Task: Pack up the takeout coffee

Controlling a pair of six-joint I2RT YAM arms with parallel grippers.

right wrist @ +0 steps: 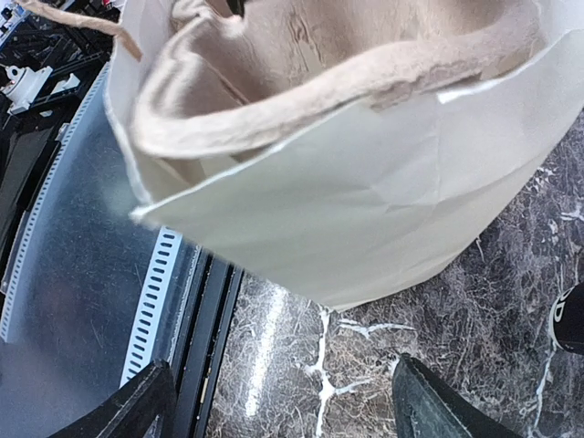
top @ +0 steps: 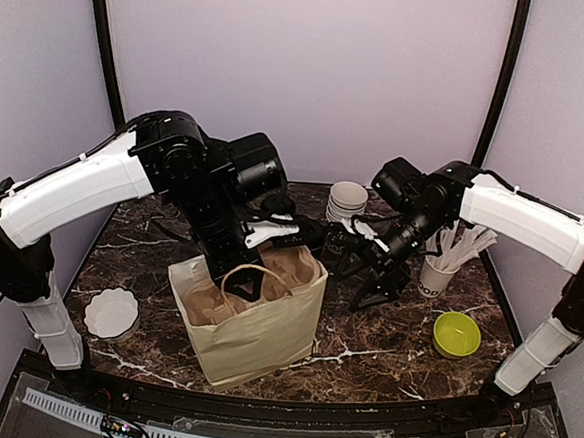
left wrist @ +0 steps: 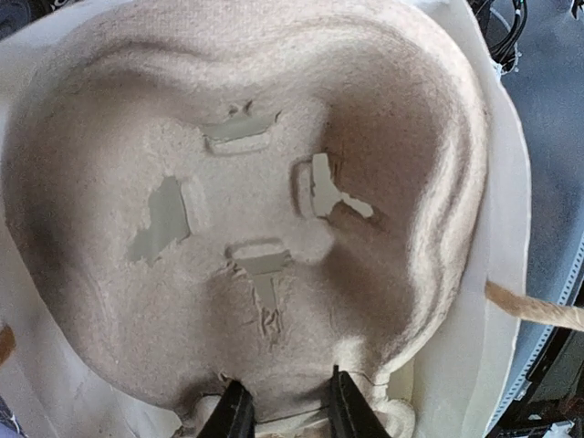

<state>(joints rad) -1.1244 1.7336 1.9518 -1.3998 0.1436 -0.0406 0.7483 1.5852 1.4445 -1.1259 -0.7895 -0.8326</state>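
The left gripper [left wrist: 287,412] is clenched on the middle bridge of a moulded pulp cup carrier [left wrist: 246,210]. Its two black fingers [left wrist: 230,415] pinch the bridge from both sides. The carrier sits inside the mouth of a cream paper bag [top: 259,332] that stands upright on the marble bench [top: 383,351]. From above, the carrier's long axis runs along the bag's opening, from near left to far right, and its broad face is turned up toward the left wrist camera.

The right gripper [top: 379,288] hangs low over the bench just right of the bag, released, with its jaws spread wide and nothing between them.

Of the takeout coffee, only a sliver shows. A black band with white lettering, seemingly a paper cup [right wrist: 570,319], is cut off at the right edge of the right wrist view, on the bench near the bag. Too little is visible to tell whether it stands upright or which way it points.

A like cup holding white sticks [top: 436,274] stands to the right, with a green bowl [top: 456,334] nearer the front edge
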